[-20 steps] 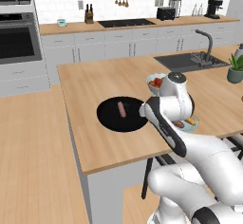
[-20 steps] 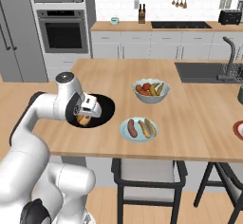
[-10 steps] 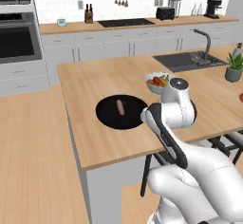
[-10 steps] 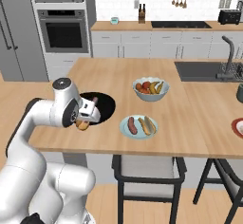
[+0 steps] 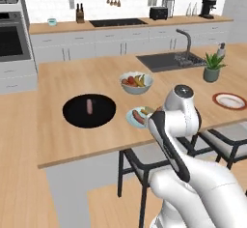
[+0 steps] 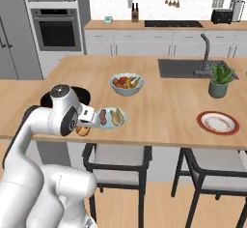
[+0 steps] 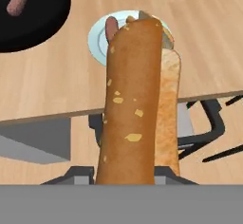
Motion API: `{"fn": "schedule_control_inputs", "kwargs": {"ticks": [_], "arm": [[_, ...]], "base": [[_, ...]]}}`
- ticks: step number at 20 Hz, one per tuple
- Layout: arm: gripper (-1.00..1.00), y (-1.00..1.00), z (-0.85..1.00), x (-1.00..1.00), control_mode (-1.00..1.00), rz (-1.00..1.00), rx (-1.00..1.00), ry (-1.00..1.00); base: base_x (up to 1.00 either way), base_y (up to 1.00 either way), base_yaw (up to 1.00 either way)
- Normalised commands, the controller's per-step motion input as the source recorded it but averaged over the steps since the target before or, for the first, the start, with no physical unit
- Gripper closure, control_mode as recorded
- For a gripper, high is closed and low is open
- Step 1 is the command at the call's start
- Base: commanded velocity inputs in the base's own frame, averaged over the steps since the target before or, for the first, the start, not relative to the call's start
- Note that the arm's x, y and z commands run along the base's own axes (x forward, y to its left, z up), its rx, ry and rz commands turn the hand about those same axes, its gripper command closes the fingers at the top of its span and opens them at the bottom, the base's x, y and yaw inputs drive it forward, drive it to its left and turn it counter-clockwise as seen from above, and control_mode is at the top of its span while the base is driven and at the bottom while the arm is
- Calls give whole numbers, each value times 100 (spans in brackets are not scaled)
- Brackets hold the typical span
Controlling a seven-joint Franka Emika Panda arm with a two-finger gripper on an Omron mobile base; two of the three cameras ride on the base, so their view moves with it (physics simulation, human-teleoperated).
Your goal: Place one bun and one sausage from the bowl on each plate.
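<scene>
The hand (image 6: 86, 125) is pressed together on a bun (image 7: 137, 99), which stands out from the fingertips lengthwise, so its long axis runs straight along the hand's own line of sight. In the right base view the bun (image 6: 83, 129) sits tucked under the wrist, at the near edge of the tabletop (image 6: 164, 104) and partly over it.

The relation that matters is where the empty plate lies from this load. The blue plate (image 6: 112, 118) is just beside the hand, near the front edge, but it already carries a bun (image 6: 117, 117) and a sausage (image 6: 103, 117). The red-rimmed plate (image 6: 217, 122) is bare and sits well apart toward the right end of the tabletop, also near the front edge. So the bun has to travel sideways along the near edge, past the blue plate, and the bun's long axis currently points across the tabletop toward the far side rather than toward that plate.

The black bowl (image 5: 89, 111) lies on the other side of the blue plate, with one sausage (image 5: 89, 106) left in it, lying roughly front to back. That sausage is judged to be the remaining piece for the red-rimmed plate once the bun is down.
</scene>
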Motion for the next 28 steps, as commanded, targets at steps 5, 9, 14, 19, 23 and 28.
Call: {"fn": "schedule_control_inputs", "kwargs": {"ticks": [5, 9, 14, 19, 23, 28], "arm": [[100, 0, 0, 0, 100, 0, 0, 0], [100, 0, 0, 0, 100, 0, 0, 0], [100, 0, 0, 0, 100, 0, 0, 0], [100, 0, 0, 0, 100, 0, 0, 0], [100, 0, 0, 0, 100, 0, 0, 0], [100, 0, 0, 0, 100, 0, 0, 0]], "base": [[25, -100, 20], [20, -100, 18], [9, -100, 7], [38, -82, -1], [86, -28, -10], [72, 0, -8]]}}
